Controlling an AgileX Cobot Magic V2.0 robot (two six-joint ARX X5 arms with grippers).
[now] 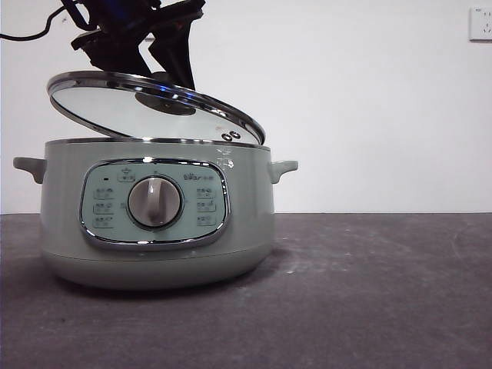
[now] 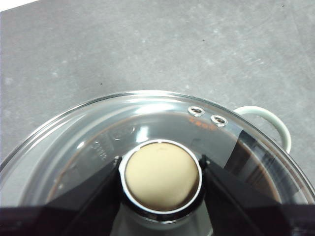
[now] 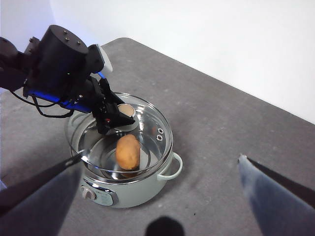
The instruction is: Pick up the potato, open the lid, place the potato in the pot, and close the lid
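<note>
Around the pale knob (image 2: 161,176) of the lid (image 1: 154,108), the left pincer (image 2: 161,179) is closing from both sides, gripping it and holding the lid tilted over the pot (image 1: 157,223), one edge raised, the other resting near the rim by the handle (image 1: 283,169). Inside the pot, seen through the glass, the potato (image 3: 128,152) is lying on the bottom, just beside the gripped knob. High above and apart, the right pincer (image 3: 162,194) is hanging wide open, holding nothing. Beyond the pot, the grey tabletop (image 1: 369,292) is stretching bare toward the white wall (image 1: 369,100), which is carrying a socket (image 1: 480,23).
</note>
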